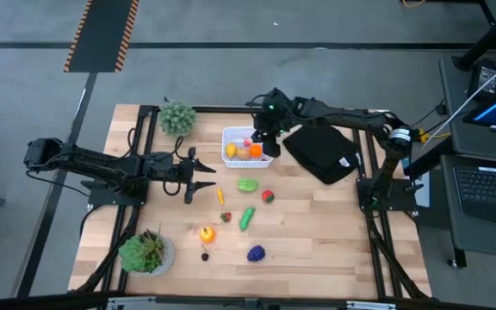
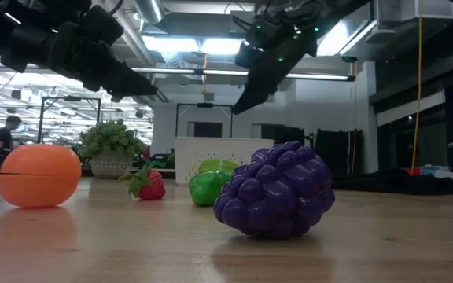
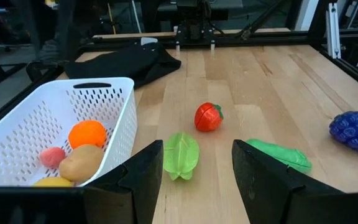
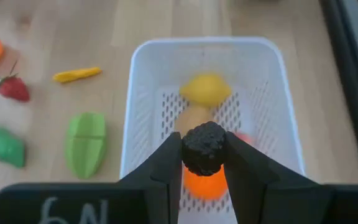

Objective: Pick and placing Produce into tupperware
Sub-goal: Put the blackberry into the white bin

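- A purple grape bunch (image 2: 275, 190) lies nearest on the table.
- The right gripper (image 4: 204, 163) pinches a dark bumpy fruit (image 4: 203, 148) above the white tub (image 4: 143, 112), which holds yellow, tan and orange pieces.
- The left gripper (image 3: 194, 163) hovers released near the green piece (image 3: 181, 154).

Grey floor (image 1: 257, 77), hazard-striped strip (image 1: 102, 34), bright ceiling lights (image 2: 187, 43).

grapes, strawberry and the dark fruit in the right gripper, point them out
grapes (image 2: 275, 189), low view, middle of the bunch
strawberry (image 4: 12, 88), right wrist view, red body
dark fruit (image 4: 204, 148), right wrist view, its bumpy top, between the right gripper's fingers
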Action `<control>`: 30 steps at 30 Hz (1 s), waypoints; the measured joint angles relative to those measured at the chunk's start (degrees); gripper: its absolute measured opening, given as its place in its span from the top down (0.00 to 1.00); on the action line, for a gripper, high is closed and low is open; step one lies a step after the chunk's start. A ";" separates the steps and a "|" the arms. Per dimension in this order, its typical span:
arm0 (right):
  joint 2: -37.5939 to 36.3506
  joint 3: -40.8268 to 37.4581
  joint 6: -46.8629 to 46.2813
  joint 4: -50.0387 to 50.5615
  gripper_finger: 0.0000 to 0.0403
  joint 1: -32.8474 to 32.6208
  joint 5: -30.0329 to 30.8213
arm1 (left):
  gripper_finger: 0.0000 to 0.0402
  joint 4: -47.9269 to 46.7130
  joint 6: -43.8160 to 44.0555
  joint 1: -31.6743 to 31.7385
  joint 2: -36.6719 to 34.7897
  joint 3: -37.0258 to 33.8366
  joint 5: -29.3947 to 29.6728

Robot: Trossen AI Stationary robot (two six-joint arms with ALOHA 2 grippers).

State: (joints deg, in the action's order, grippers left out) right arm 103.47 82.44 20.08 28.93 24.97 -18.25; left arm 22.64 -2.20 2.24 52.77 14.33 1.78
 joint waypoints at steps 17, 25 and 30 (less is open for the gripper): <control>3.77 3.66 2.80 6.27 0.76 -1.72 0.12 | 0.54 -0.26 0.02 -0.01 0.00 0.00 0.00; 9.25 3.60 2.94 4.78 0.76 -2.36 0.66 | 0.54 -0.31 0.02 0.00 0.00 0.00 0.00; 12.39 3.56 3.27 3.85 0.76 -2.40 0.65 | 0.54 -0.36 0.02 0.00 0.00 0.00 0.00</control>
State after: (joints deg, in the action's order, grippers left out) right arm 115.86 86.00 23.35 32.78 22.57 -17.61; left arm 22.29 -2.17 2.24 52.77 14.33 1.78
